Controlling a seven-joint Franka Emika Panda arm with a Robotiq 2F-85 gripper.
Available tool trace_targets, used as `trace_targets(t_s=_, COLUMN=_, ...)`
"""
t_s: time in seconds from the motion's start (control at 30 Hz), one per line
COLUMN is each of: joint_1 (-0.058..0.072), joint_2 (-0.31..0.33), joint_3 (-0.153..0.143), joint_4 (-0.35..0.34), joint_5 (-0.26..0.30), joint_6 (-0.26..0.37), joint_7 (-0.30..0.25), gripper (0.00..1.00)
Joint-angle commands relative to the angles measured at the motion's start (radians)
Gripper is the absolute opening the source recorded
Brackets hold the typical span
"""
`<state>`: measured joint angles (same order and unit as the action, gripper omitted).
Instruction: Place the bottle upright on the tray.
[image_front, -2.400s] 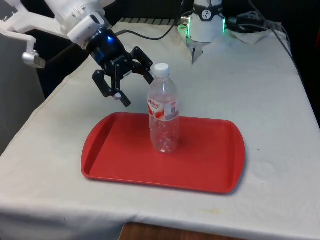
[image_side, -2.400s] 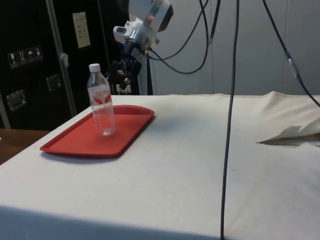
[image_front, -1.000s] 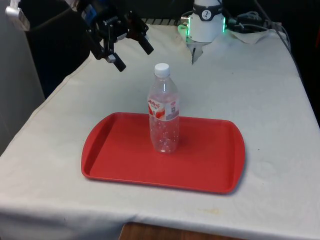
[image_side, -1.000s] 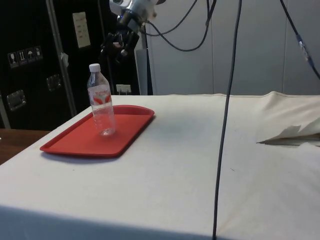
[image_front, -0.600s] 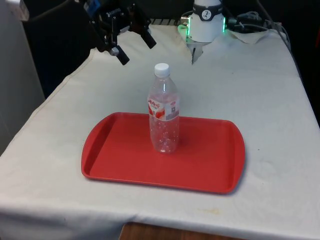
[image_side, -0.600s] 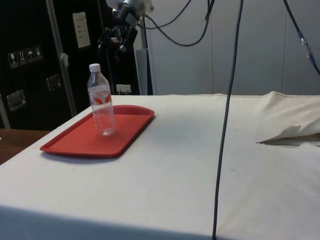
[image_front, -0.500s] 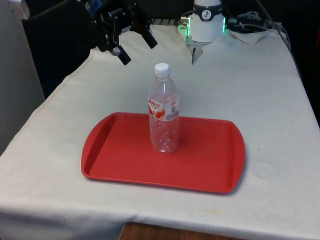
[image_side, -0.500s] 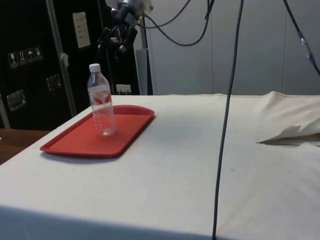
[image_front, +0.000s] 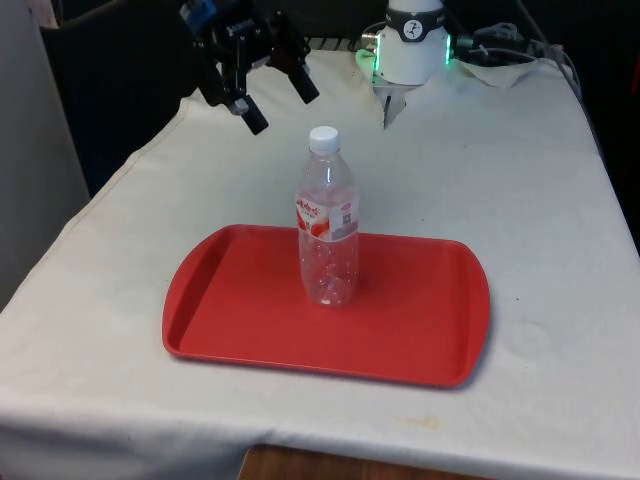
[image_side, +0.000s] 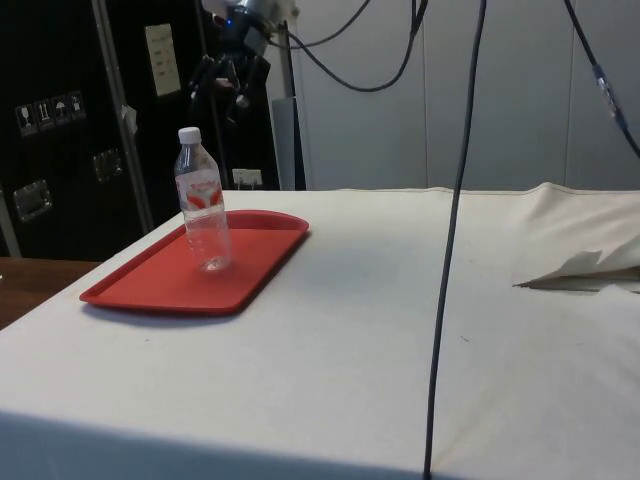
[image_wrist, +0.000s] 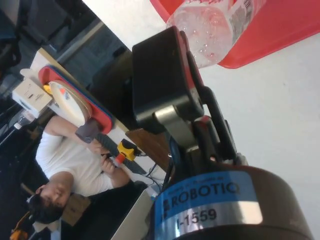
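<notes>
A clear plastic bottle (image_front: 327, 220) with a white cap stands upright on a red tray (image_front: 230, 320), at about the tray's middle. A red and white label wraps the bottle below its shoulder; the printing on it is too small to read. The tray lies flat on the table (image_front: 520, 200), which is covered by a white cloth. The black gripper (image_front: 276, 108) hangs in the air above the table, beyond the tray and toward the front view's left, well apart from the bottle and higher than its cap. Its two fingers are spread wide with nothing between them. In the side view the gripper (image_side: 222, 88) hangs high above and behind the bottle (image_side: 202, 201), in front of dark cabinets. In the wrist view a blue band on the gripper body reads "ROBOTIQ" with "I-1559" beneath it, and a person in a white shirt (image_wrist: 75, 165) sits beyond the table holding a small yellow and red object.
</notes>
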<state>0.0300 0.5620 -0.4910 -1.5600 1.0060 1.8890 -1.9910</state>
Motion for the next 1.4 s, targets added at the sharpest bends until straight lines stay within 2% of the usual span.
trace_targets(t_s=0.0, joint_1=0.009, joint_2=-0.007, joint_3=-0.008, joint_4=-0.004, joint_5=-0.014, joint_6=0.013, joint_7=0.005, gripper=1.0)
trace_targets(t_s=0.03, joint_1=0.009, joint_2=-0.008, joint_3=-0.008, joint_4=-0.003, joint_5=-0.018, joint_6=0.014, joint_7=0.006, gripper=1.0)
trace_targets(t_s=0.07, joint_1=0.0, joint_2=-0.002, joint_3=0.0, joint_4=0.0, joint_5=-0.004, joint_6=0.0, joint_7=0.0, gripper=1.0)
trace_targets(t_s=0.1, joint_1=0.01, joint_2=-0.009, joint_3=-0.008, joint_4=-0.001, joint_5=-0.027, joint_6=0.016, joint_7=0.006, gripper=1.0)
trace_targets(t_s=0.27, joint_1=0.015, joint_2=-0.014, joint_3=-0.008, joint_4=0.002, joint_5=-0.051, joint_6=0.026, joint_7=0.008, gripper=1.0)
trace_targets(t_s=0.3, joint_1=0.005, joint_2=-0.011, joint_3=-0.001, joint_4=0.004, joint_5=-0.037, joint_6=0.011, joint_7=0.0, gripper=1.0)
trace_targets(t_s=0.33, joint_1=0.016, joint_2=-0.015, joint_3=-0.008, joint_4=0.002, joint_5=-0.056, joint_6=0.029, joint_7=0.008, gripper=1.0)
trace_targets(t_s=0.57, joint_1=0.023, joint_2=-0.019, joint_3=-0.009, joint_4=0.009, joint_5=-0.09, joint_6=0.04, joint_7=0.011, gripper=1.0)
trace_targets(t_s=0.6, joint_1=0.012, joint_2=-0.015, joint_3=-0.001, joint_4=0.013, joint_5=-0.076, joint_6=0.023, joint_7=0.003, gripper=1.0)
trace_targets(t_s=0.63, joint_1=0.024, joint_2=-0.019, joint_3=-0.009, joint_4=0.01, joint_5=-0.094, joint_6=0.041, joint_7=0.011, gripper=1.0)
trace_targets(t_s=0.87, joint_1=0.031, joint_2=-0.026, joint_3=-0.008, joint_4=0.012, joint_5=-0.13, joint_6=0.055, joint_7=0.014, gripper=1.0)
trace_targets(t_s=0.9, joint_1=0.022, joint_2=-0.024, joint_3=-0.001, joint_4=0.014, joint_5=-0.119, joint_6=0.04, joint_7=0.006, gripper=1.0)
trace_targets(t_s=0.93, joint_1=0.033, joint_2=-0.027, joint_3=-0.008, joint_4=0.012, joint_5=-0.135, joint_6=0.057, joint_7=0.014, gripper=1.0)
trace_targets(t_s=1.1, joint_1=0.041, joint_2=-0.033, joint_3=-0.007, joint_4=0.012, joint_5=-0.165, joint_6=0.07, joint_7=0.018, gripper=1.0)
trace_targets(t_s=1.13, joint_1=0.03, joint_2=-0.029, joint_3=0.0, joint_4=0.015, joint_5=-0.149, joint_6=0.054, joint_7=0.009, gripper=1.0)
trace_targets(t_s=1.17, joint_1=0.043, joint_2=-0.033, joint_3=-0.008, joint_4=0.012, joint_5=-0.169, joint_6=0.072, joint_7=0.019, gripper=1.0)
trace_targets(t_s=1.33, joint_1=0.053, joint_2=-0.042, joint_3=-0.005, joint_4=0.011, joint_5=-0.204, joint_6=0.084, joint_7=0.026, gripper=1.0)
trace_targets(t_s=1.37, joint_1=0.041, joint_2=-0.038, joint_3=0.002, joint_4=0.015, joint_5=-0.19, joint_6=0.067, joint_7=0.018, gripper=1.0)
